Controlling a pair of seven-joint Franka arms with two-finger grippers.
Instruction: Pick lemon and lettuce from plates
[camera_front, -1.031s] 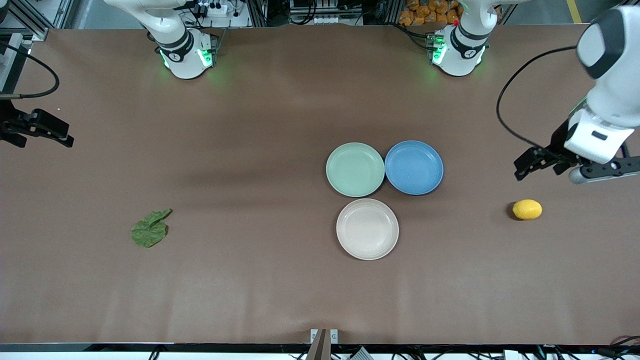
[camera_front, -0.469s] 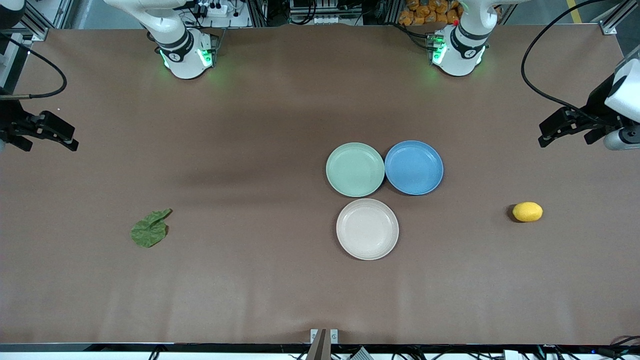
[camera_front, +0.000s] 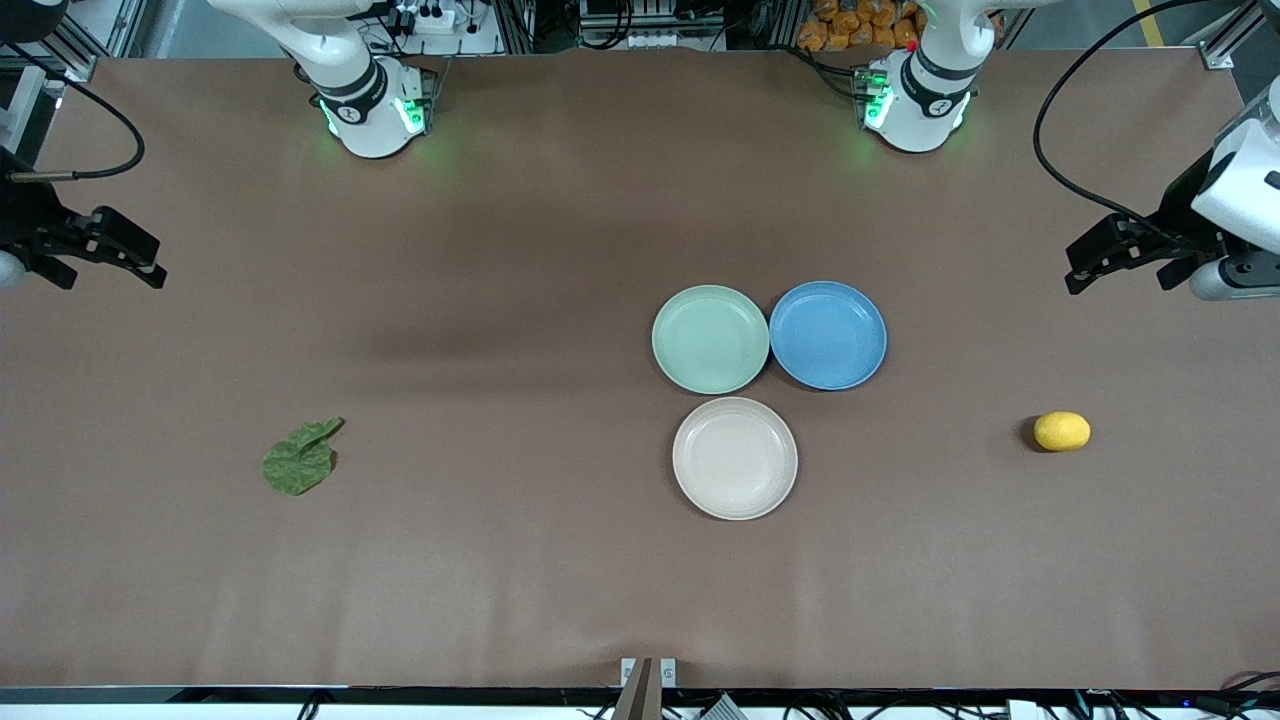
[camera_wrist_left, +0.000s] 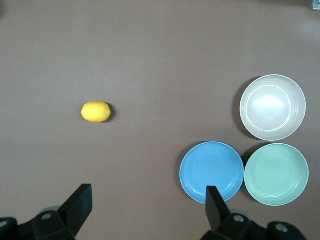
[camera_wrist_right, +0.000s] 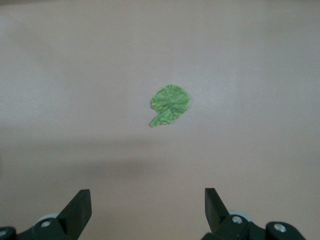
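Lettuce (camera_front: 300, 459) lies flat on the bare table toward the right arm's end, well apart from the right gripper (camera_front: 110, 250), which hangs empty with its fingers spread wide over the table edge at that end. In the right wrist view the leaf (camera_wrist_right: 170, 105) sits ahead of the gap between the fingertips. The mint plate (camera_front: 710, 338) touches the blue plate (camera_front: 828, 334), and the cream plate (camera_front: 735, 458) sits just beside both, nearer the front camera; all three hold nothing. The lemon (camera_front: 1062, 431) rests on the table toward the left arm's end, below the left gripper (camera_front: 1125, 252), which is also empty and opened wide, well apart from the fruit. Both items look already off the plates. The main risk, as I judge it, is the lemon rolling, since it is round and nothing blocks it
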